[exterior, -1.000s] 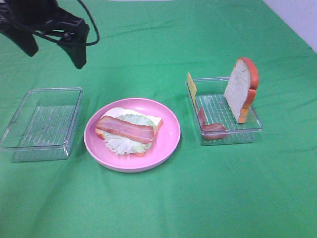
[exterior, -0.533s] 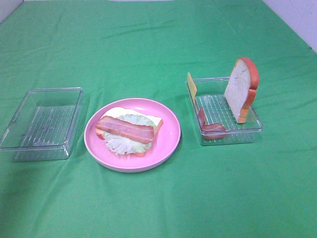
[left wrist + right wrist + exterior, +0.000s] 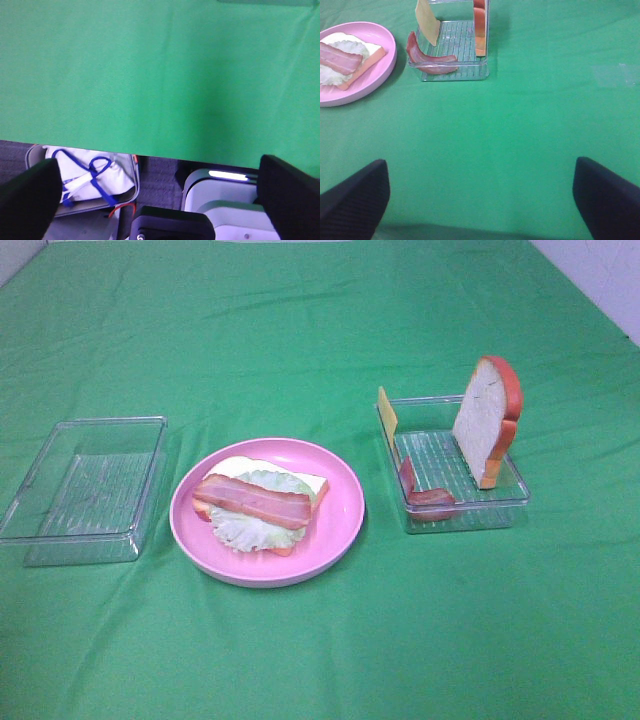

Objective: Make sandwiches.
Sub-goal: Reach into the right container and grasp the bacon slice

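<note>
The sandwich (image 3: 258, 504) lies on a round pink plate (image 3: 343, 508): white bread, then pale lettuce, with a bacon strip on top. To its right a clear tray (image 3: 466, 516) holds an upright bread slice (image 3: 487, 420), a yellow cheese slice (image 3: 387, 410) and a bacon strip (image 3: 430, 499). In the right wrist view the sandwich (image 3: 342, 61), the plate (image 3: 384, 62), the tray (image 3: 455, 73), bacon (image 3: 431, 58), cheese (image 3: 427, 21) and bread (image 3: 480, 27) lie far ahead of my open right gripper (image 3: 480, 167). My left gripper (image 3: 159, 167) is open over the table's edge. Neither gripper shows in the exterior view.
An empty clear tray (image 3: 85, 486) sits left of the plate on the green cloth (image 3: 320, 330). Past the table edge, the left wrist view shows a white bag with blue straps (image 3: 92, 177) and grey equipment (image 3: 220, 200) on the floor.
The left arm, seen at the top left of the exterior view a second ago, has pulled out of that view. The food and trays have not moved.
</note>
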